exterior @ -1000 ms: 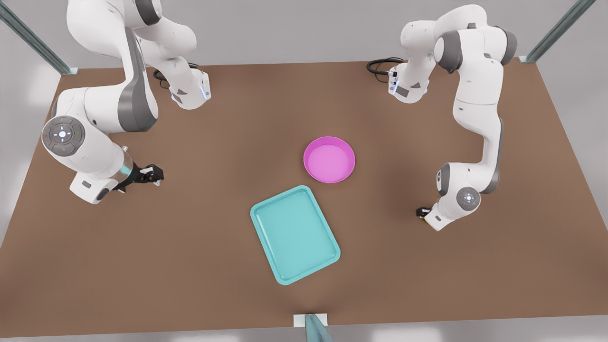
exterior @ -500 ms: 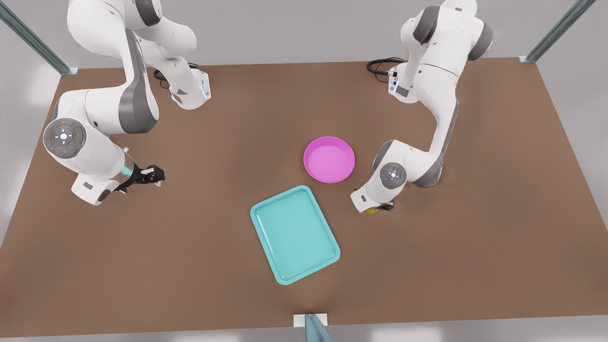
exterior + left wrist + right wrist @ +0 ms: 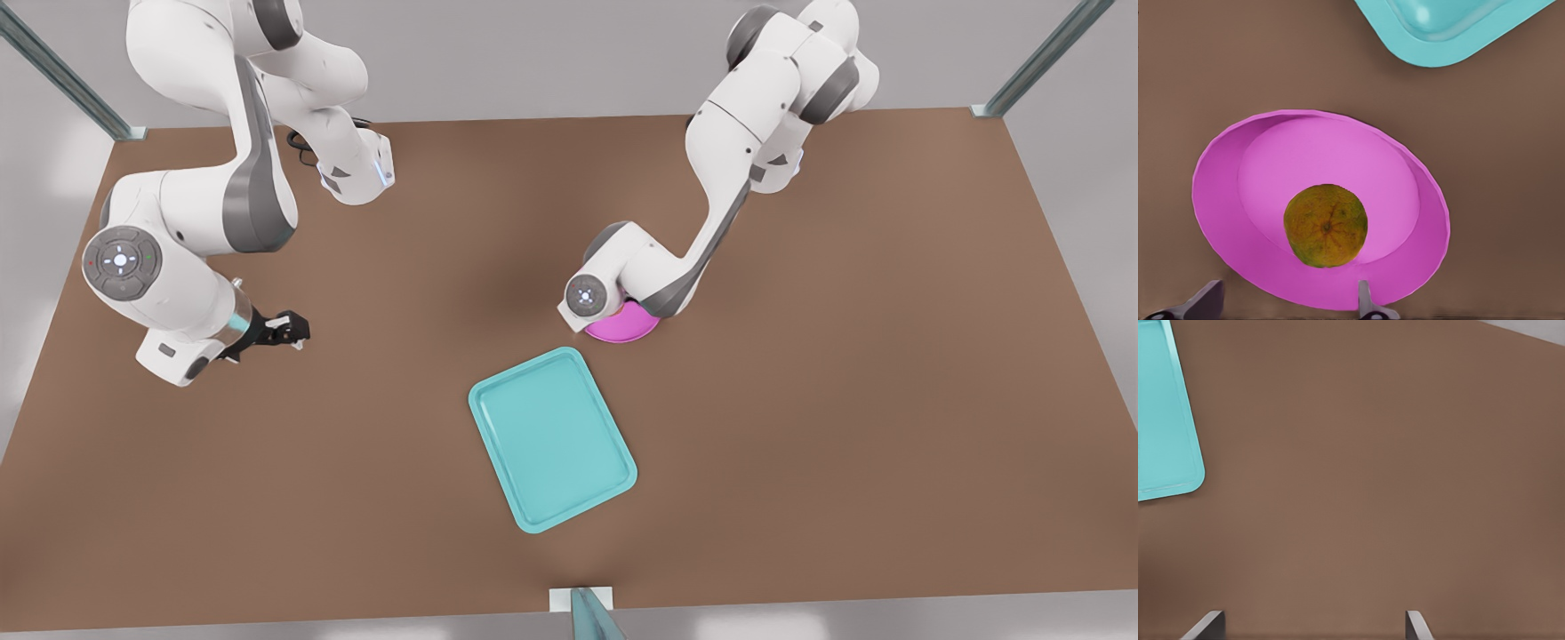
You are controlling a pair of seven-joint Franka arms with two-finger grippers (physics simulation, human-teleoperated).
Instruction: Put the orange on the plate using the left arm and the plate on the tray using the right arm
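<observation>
The mottled yellow-green orange (image 3: 1326,225) lies inside the magenta plate (image 3: 1338,153), toward one side of its floor. My left gripper (image 3: 1285,305) hovers over the plate with its fingers (image 3: 1365,303) spread wide and clear of the fruit. In the front view that arm's wrist covers most of the plate (image 3: 622,327). The teal tray (image 3: 551,440) lies apart from the plate, nearer the table's front edge. My right gripper (image 3: 289,331) waits open above bare table at the front view's left, far from both.
The brown table (image 3: 845,400) stretches wide on either side of the tray. A tray corner (image 3: 1161,420) shows in the right wrist view. Both arm bases and cables (image 3: 711,120) stand at the back edge.
The left arm swung from the front view's right side across to above the plate, carrying the orange; the orange now lies in the plate. The right arm barely moved.
</observation>
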